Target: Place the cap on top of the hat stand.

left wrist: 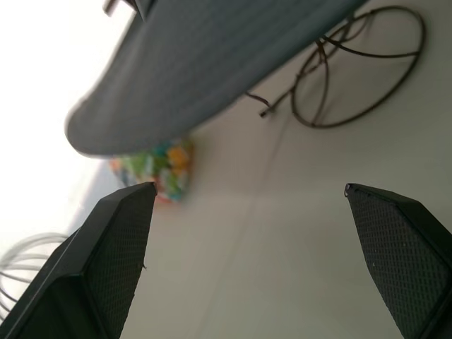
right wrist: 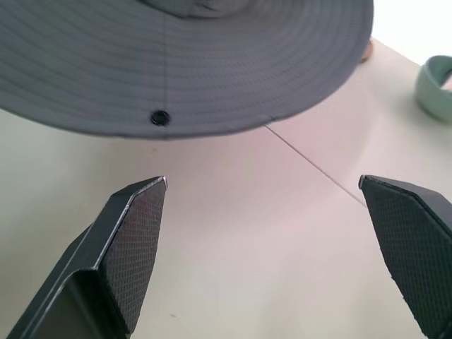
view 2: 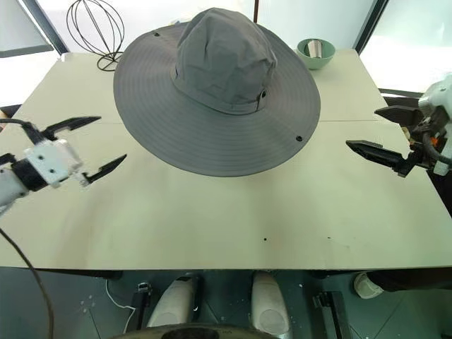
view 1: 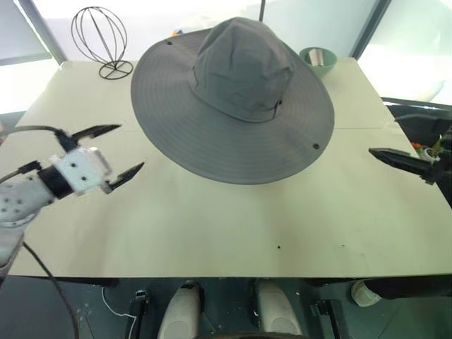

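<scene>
The cap (view 1: pixel 236 99), a large grey sun hat with a wide round brim, is held up off the cream table (view 1: pixel 233 219) at its middle back, its brim clear of the surface. The hat stand is mostly hidden under it. A round wire ring base (left wrist: pixel 360 70) with thin wires rising toward the brim shows in the left wrist view. My left gripper (view 1: pixel 131 147) hovers open to the left of the brim, apart from it. My right gripper (view 2: pixel 361 128) hovers open to the right of the brim, with nothing between its fingers (right wrist: pixel 134 240).
A smaller round wire stand (view 1: pixel 102 35) is at the table's back left corner. A pale green bowl (view 1: pixel 318 60) sits at the back right behind the brim. Something small and multicoloured (left wrist: pixel 159 169) lies on the table beyond the cap.
</scene>
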